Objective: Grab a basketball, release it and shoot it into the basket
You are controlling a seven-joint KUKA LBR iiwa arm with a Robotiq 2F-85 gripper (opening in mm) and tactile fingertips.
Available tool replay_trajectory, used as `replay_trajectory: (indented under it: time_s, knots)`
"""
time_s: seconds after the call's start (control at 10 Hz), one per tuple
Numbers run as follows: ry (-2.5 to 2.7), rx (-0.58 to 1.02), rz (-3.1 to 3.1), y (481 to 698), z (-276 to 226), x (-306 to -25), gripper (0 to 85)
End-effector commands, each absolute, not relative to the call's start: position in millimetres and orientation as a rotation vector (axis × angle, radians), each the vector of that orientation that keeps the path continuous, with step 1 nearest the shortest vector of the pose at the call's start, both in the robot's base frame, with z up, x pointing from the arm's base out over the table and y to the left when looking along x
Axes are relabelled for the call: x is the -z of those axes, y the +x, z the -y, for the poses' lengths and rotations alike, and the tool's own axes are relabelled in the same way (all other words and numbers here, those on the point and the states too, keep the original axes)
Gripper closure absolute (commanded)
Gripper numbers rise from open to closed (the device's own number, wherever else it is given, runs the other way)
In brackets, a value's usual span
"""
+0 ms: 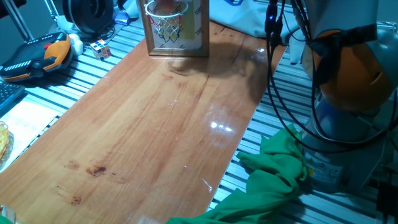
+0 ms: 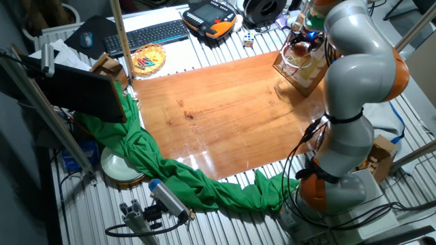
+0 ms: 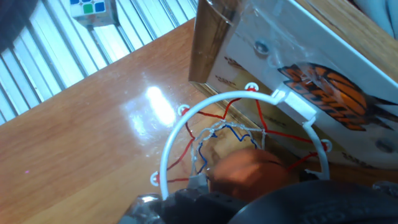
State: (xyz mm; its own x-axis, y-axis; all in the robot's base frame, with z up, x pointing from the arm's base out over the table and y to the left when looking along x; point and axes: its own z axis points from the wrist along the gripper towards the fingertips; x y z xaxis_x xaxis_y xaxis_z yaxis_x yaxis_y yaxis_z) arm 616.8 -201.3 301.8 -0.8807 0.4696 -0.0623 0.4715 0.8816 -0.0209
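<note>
Basketball (image 3: 249,174) inside basket (image 3: 242,118), cube (image 3: 91,10) beyond

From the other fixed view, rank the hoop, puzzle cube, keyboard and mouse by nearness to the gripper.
From the gripper:
1. Hoop, right below it.
2. Puzzle cube, on the slats past the board.
3. Keyboard, farther along.
4. Mouse, beyond the keyboard.

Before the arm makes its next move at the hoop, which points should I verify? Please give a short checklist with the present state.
1. Basketball lined up inside the rim: ok in the hand view.
2. Gripper hold on the basketball: cannot tell, too blurred.
3. Basket standing upright on the table: ok.
4. Puzzle cube apart from the basket: ok.
5. Height of the basketball over the rim: cannot tell.
</note>
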Motion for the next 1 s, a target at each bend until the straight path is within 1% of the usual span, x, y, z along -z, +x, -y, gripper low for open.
replay_trajectory:
  time_s: [0.0,0.2,0.6,0.8,0.9]
  knots:
    - [0.75,0.054,-2.993,617,201,-302,9.7]
    - [0.752,0.053,-2.991,617,200,-302,8.0]
    - [0.737,0.047,-2.99,616,199,-303,8.7]
    - [0.682,0.065,-2.988,617,185,-307,14.0]
    - [0.686,0.074,-2.987,617,175,-309,19.3]
